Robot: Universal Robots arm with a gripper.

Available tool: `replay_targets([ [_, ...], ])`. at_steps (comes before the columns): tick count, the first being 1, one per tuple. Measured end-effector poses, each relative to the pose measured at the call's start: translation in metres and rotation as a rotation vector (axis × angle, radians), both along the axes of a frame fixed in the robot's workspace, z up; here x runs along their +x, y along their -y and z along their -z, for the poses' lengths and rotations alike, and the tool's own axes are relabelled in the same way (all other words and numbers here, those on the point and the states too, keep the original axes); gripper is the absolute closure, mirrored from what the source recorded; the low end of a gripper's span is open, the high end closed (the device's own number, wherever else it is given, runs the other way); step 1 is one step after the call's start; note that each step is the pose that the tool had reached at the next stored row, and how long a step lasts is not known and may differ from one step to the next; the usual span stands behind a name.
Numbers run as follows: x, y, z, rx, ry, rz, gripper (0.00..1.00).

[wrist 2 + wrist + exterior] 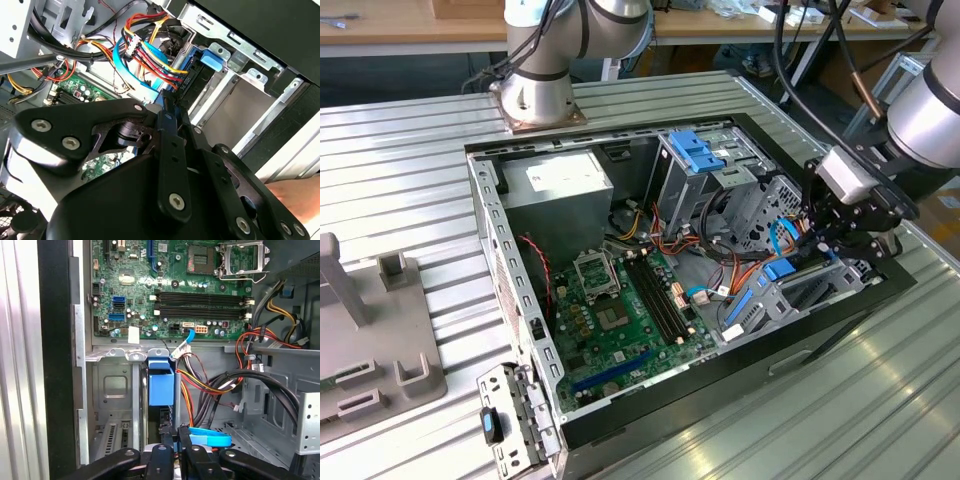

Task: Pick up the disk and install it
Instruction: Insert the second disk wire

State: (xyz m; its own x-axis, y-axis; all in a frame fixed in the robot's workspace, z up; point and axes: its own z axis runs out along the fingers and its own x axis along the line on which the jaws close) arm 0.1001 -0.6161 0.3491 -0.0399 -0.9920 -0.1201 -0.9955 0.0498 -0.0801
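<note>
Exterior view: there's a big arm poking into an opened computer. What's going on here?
A robot arm is reaching its black end effector into the open grey metal computer case, at the metal drive bay beside the green motherboard. In the first wrist view, what looks like the bright blue plastic carrier frame of the disk stands in that bay, directly ahead of the end effector. Whether the disk is gripped or fully seated cannot be told.

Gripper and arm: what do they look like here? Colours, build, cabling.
The gripper is matte black, built of flat linkage plates joined by silver screws, with a pale grey block where it meets the wrist. The arm is silver-grey tubing with rounded joints; black cables loop alongside it.
</note>
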Motion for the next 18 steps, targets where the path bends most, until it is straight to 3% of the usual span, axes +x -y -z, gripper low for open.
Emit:
replay_targets([
  [2, 0.0001, 0.0000, 0.0000, -0.0141, 0.0000, 0.000, 0.84],
  [18, 0.0000, 0.0004, 0.0096, -0.0150, 0.0000, 0.000, 0.84],
])
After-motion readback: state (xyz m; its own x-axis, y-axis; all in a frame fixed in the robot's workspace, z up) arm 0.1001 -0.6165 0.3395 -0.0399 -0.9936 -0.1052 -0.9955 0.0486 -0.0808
